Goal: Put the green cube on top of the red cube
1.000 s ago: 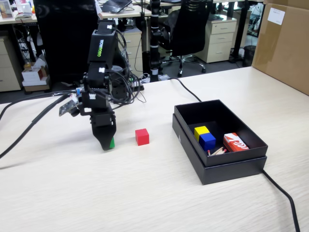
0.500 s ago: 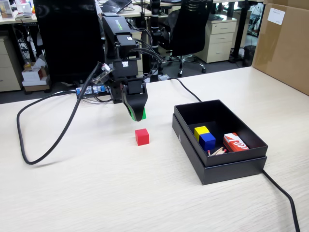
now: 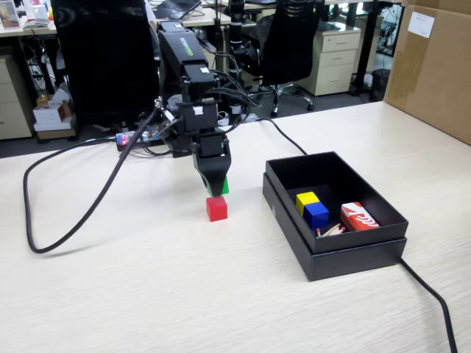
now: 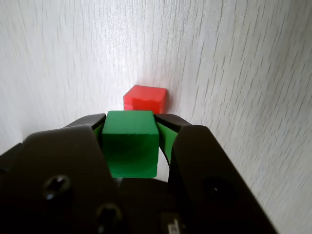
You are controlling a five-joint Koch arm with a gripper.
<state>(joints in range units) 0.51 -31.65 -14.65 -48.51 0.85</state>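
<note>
1. The gripper point(image 4: 130, 127) is seen clamped on the green cube point(image 4: 130, 141); in the wrist view the cube sits squarely between the two black jaws, each lined with a green pad, with both side faces pressed by the pads.
2. In the fixed view the gripper point(image 3: 215, 190) points downward, and only a sliver of the green cube point(image 3: 224, 187) shows at the right of the tip, just above the red cube point(image 3: 216, 208).
3. The decisive relation is noted: the red cube point(image 4: 144, 99) lies just ahead of and below the held cube in the wrist view, slightly to the right of its centre. Whether the two cubes touch cannot be told from either view.
4. The red cube's edges appear slightly turned against those of the green cube. A small forward shift and a short descent are judged necessary before release.
5. The red cube stands alone on the pale wood-grain table point(image 3: 147, 294), which is flat and bare around it.
6. To the right in the fixed view, well apart from the red cube, a black box point(image 3: 346, 254) is recorded; it holds a yellow cube point(image 3: 306, 198), a blue cube point(image 3: 316, 213) and a red-and-white printed box point(image 3: 359, 216).
7. Office chairs and drawer units are observed behind the table; a brown cardboard box point(image 3: 434, 66) stands at far right.
</note>
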